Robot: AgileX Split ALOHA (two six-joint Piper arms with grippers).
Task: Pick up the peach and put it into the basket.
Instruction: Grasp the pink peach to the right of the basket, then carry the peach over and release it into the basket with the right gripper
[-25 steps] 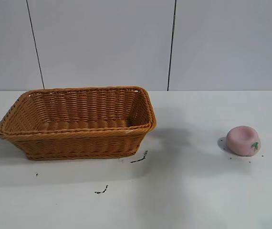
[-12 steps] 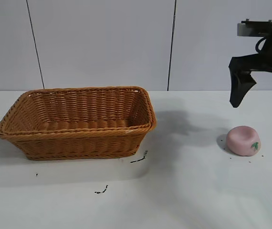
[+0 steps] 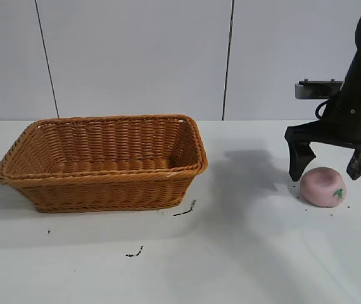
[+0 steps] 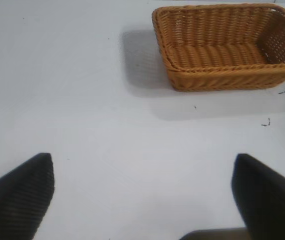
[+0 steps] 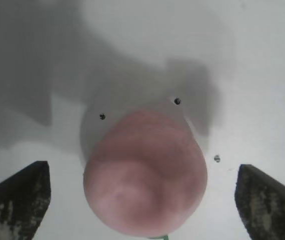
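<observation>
The pale-pink peach [image 3: 323, 187] sits on the white table at the right, its green leaf mark facing the front. My right gripper [image 3: 330, 163] is open and hangs just above and behind the peach, one finger on each side of it, not touching. In the right wrist view the peach [image 5: 145, 180] lies between the two spread fingers [image 5: 17, 197]. The orange-brown wicker basket [image 3: 104, 183] stands at the left, with nothing in it. It also shows in the left wrist view [image 4: 217, 80]. My left gripper [image 4: 142, 192] is open over bare table, outside the exterior view.
Small dark marks [image 3: 185, 209] lie on the table in front of the basket, and tiny specks [image 5: 177, 101] lie round the peach. A white panelled wall stands behind the table.
My right arm has come into view from the upper right and has come down toward the peach, fingers open. The peach and the basket have not moved.
</observation>
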